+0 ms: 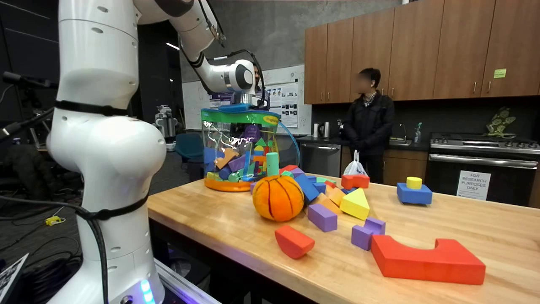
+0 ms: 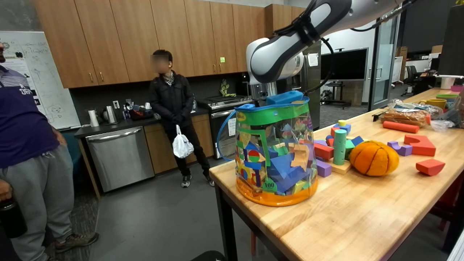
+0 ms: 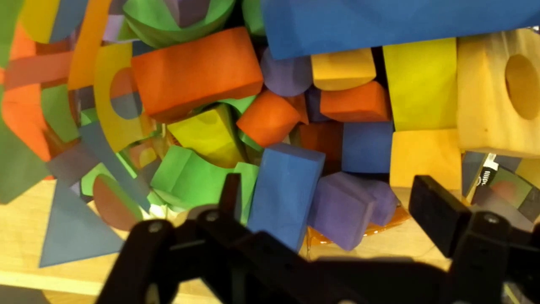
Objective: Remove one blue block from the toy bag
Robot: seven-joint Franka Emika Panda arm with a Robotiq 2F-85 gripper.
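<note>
The toy bag [image 1: 240,117] stands upright on the table and is full of multicoloured blocks. Its green rim also shows in an exterior view [image 2: 275,115]. The arm reaches down into its open mouth, and the fingers are hidden in both exterior views. In the wrist view my gripper [image 3: 329,190] is open and empty, pointing down at the blocks. A blue block [image 3: 287,185] lies tilted between the fingers, closer to the left one. A purple block [image 3: 344,211] lies right beside it. Another blue block [image 3: 367,145] sits deeper, and a large blue block [image 3: 400,23] crosses the top edge.
A blue piece [image 2: 285,97] lies at the bag's mouth by the wrist. Beside the bag on the table [image 1: 236,228] are an orange ball [image 1: 278,198], a green cylinder [image 2: 340,146], a red arch [image 1: 426,261] and several loose blocks. Two people stand beyond the table.
</note>
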